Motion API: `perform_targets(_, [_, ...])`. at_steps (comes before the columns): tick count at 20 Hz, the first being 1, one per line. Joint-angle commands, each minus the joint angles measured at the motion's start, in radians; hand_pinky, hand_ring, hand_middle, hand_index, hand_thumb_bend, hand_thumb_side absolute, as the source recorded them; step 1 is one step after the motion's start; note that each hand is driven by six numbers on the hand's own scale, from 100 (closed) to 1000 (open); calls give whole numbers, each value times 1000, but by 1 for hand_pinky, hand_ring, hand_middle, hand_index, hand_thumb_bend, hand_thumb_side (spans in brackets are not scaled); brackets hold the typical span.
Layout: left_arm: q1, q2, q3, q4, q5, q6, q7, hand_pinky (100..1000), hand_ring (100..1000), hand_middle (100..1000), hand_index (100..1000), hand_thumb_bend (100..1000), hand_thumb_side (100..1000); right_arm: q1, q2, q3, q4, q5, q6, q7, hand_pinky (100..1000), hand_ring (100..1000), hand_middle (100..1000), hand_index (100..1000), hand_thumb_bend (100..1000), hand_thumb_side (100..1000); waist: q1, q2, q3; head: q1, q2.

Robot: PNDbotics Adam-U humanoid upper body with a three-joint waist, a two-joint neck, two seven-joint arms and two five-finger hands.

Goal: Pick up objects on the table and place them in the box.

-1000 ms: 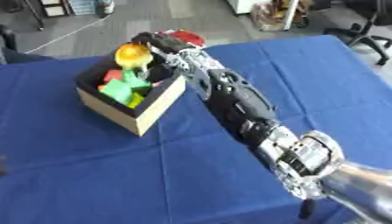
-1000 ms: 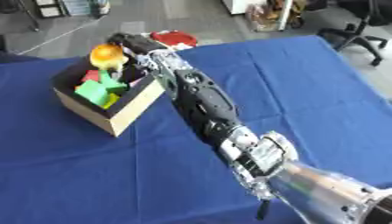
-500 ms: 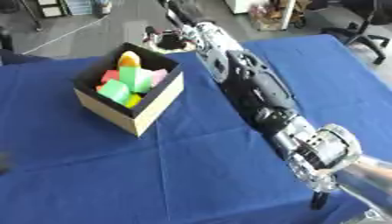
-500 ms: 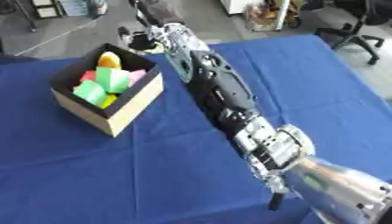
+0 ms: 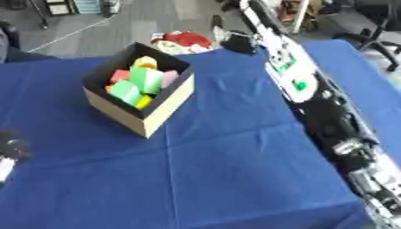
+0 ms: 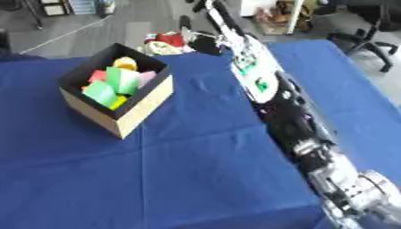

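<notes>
On the blue tabletop [image 5: 235, 179], your box [image 5: 141, 100] holds bright blocks [image 5: 134, 82]; they look light and stiff, so grab flat sides. Your right hand [image 5: 235, 42] reaches far; I cannot tell its fingers.

Office or lab workspace, grey carpeted floor [image 5: 102, 27] beyond blue cloth-covered table [image 5: 219, 170], black wheeled office chair [image 6: 368, 38] at far right, cluttered shelving [image 6: 274, 15] behind.

We see the box [image 5: 139, 103] on the table [image 5: 203, 179], left of our right arm [image 5: 313, 96]; toys [image 5: 139, 80] lie inside it.
</notes>
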Motion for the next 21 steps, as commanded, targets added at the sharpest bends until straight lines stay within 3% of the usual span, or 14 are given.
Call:
perform_targets(1, [-14,9,11,-22,11,-5,25,782,646,651,827,422,588,77,30,-30,-114,-121,5,-45,840,713,704,823,100,183,-13,-17,-7,63,4])
perform_targets(2, [-13,6,11,-23,16,-6,31,782,647,654,827,422,588,118,52,-35,-130,-150,-9,-46,841,714,706,825,100,302,-13,-16,-11,82,4])
perform_targets(5, [-7,-1,8,-22,20,-13,40,784,656,662,827,424,593,220,115,-44,-158,-202,-59,-33,836,689,699,877,100,345,-11,-8,-24,126,4])
perform_targets(10, [-3,-12,1,-18,13,-21,35,784,659,667,825,425,593,323,178,-41,-164,-252,-115,-14,836,681,699,914,100,363,-13,4,-42,155,4])
perform_targets(14, [-5,-11,-3,-19,14,-30,33,784,660,668,826,426,592,381,190,-44,-149,-275,-131,-23,835,677,696,916,100,359,-16,12,-45,158,4])
perform_targets(21, [-3,-13,-2,-16,18,-34,52,783,652,657,823,423,591,400,203,-50,-142,-257,-140,-30,834,670,685,907,100,332,-20,21,-55,153,4])
